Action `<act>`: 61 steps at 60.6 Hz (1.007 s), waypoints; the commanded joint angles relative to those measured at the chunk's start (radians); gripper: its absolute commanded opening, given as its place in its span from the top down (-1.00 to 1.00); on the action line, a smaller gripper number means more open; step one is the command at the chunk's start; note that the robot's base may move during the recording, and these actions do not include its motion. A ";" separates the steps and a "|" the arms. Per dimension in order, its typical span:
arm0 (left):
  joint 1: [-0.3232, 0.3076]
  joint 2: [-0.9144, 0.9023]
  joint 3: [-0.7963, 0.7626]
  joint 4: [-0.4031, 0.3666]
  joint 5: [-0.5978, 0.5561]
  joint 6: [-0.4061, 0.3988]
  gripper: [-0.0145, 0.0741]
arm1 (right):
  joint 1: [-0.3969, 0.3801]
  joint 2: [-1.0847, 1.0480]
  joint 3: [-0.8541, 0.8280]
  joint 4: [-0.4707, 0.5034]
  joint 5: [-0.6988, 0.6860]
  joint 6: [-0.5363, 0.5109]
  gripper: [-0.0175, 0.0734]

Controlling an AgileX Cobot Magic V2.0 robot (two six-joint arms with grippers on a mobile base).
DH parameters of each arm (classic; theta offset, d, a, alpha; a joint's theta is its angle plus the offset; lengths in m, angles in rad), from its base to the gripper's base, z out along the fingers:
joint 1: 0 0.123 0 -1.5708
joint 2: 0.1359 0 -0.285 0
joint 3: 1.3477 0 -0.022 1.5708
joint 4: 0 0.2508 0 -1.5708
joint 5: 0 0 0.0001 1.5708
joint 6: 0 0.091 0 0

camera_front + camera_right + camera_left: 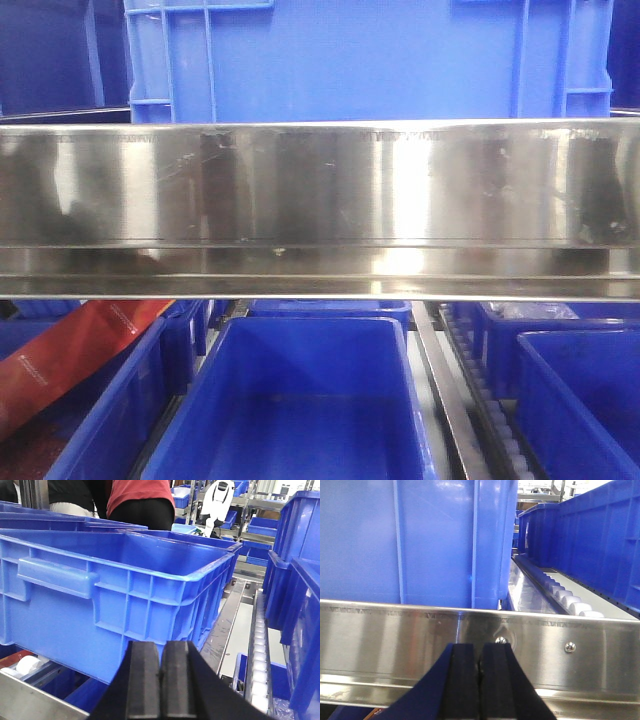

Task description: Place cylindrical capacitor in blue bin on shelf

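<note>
The shelf's shiny steel front rail (320, 200) spans the front view, with a blue bin (365, 60) on the tier above it and an empty blue bin (300, 400) on the tier below. The cylindrical capacitor is not in view. My left gripper (480, 652) is shut with nothing between its black pads, close in front of the steel rail (395, 640), below a blue bin (420, 540). My right gripper (161, 650) is shut and empty, just in front of a large blue bin (115, 590).
Roller tracks (565, 595) (260, 645) run between the rows of bins. A red bag (70, 355) lies in a bin at lower left. More blue bins (580, 390) stand at the right. A person in red (140, 500) stands behind the shelf.
</note>
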 commanded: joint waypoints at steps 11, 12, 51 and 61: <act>-0.006 -0.005 -0.002 0.001 -0.020 -0.007 0.92 | -0.007 -0.003 0.002 0.012 -0.024 0.000 0.97; -0.006 -0.005 -0.002 0.001 -0.020 -0.007 0.92 | -0.014 -0.003 0.002 0.012 -0.024 0.000 0.97; -0.006 -0.005 -0.002 0.001 -0.020 -0.007 0.92 | -0.422 -0.373 0.387 0.062 -0.072 -0.010 0.97; -0.006 -0.005 -0.002 0.001 -0.020 -0.007 0.92 | -0.432 -0.377 0.500 0.059 -0.127 -0.010 0.97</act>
